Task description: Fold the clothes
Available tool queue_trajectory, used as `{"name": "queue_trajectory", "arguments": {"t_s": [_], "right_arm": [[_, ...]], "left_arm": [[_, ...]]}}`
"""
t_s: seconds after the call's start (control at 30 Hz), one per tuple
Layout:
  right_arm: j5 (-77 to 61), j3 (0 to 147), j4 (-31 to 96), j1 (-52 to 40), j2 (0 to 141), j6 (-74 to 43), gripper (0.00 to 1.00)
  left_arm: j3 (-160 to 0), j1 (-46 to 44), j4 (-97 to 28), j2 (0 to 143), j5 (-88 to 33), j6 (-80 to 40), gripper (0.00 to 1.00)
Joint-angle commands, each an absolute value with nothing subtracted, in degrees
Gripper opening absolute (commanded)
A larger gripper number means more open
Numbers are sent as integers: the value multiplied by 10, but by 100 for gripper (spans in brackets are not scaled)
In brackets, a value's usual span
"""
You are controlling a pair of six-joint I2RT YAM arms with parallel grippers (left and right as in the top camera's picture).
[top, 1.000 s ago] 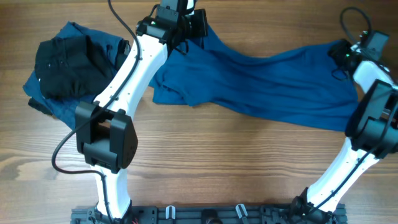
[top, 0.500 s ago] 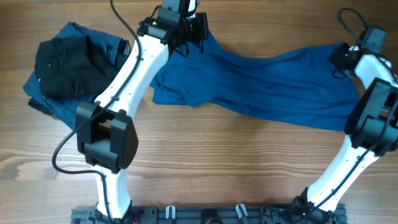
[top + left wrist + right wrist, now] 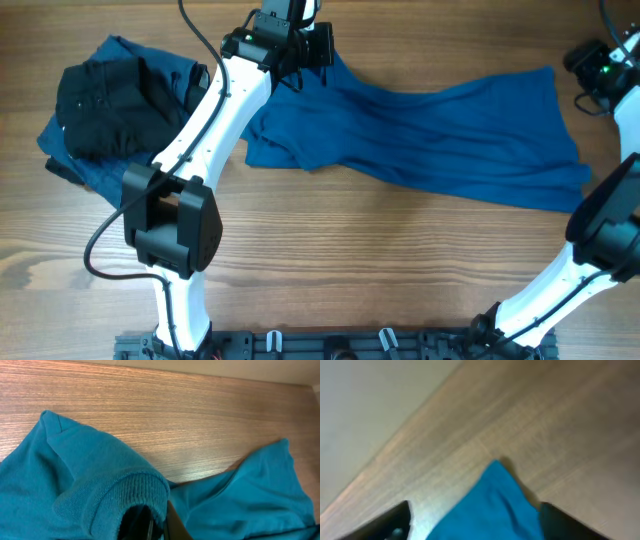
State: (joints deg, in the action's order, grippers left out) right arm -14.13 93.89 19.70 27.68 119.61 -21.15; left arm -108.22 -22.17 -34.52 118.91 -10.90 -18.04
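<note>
Polo shirt (image 3: 430, 130): lies stretched across the table (image 3: 350, 260) from back centre to the right side, wrinkled, not yet folded. Looks soft, light, limp (likely to sag and slide on the wood); best taken at hem corners, cuff or collar. Left gripper (image 3: 150, 522): pinched on a ribbed edge of it. Right gripper (image 3: 475, 517): spread wide, empty, just off the far corner. Black garment (image 3: 110, 105): heaped on navy ones (image 3: 60, 135), far left. Ribbed grip seen in left wrist view only; pile seen overhead only.
</note>
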Motion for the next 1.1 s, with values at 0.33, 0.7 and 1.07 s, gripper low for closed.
{"name": "queue_trajectory", "arguments": {"t_s": [0.33,0.7,1.07], "right_arm": [[-8,945,131,217,1334,-135,75],[-7,951,169,219,1345,-136,17],[-103,954,236,271,1213,-155,4]], "left_arm": [[-1089,-230,-354,1175,-104,-167,5],[-1089,-230,-366,1175,-104,-167,5],[-1089,-230,-383,1175,-104,-166,5]]}}
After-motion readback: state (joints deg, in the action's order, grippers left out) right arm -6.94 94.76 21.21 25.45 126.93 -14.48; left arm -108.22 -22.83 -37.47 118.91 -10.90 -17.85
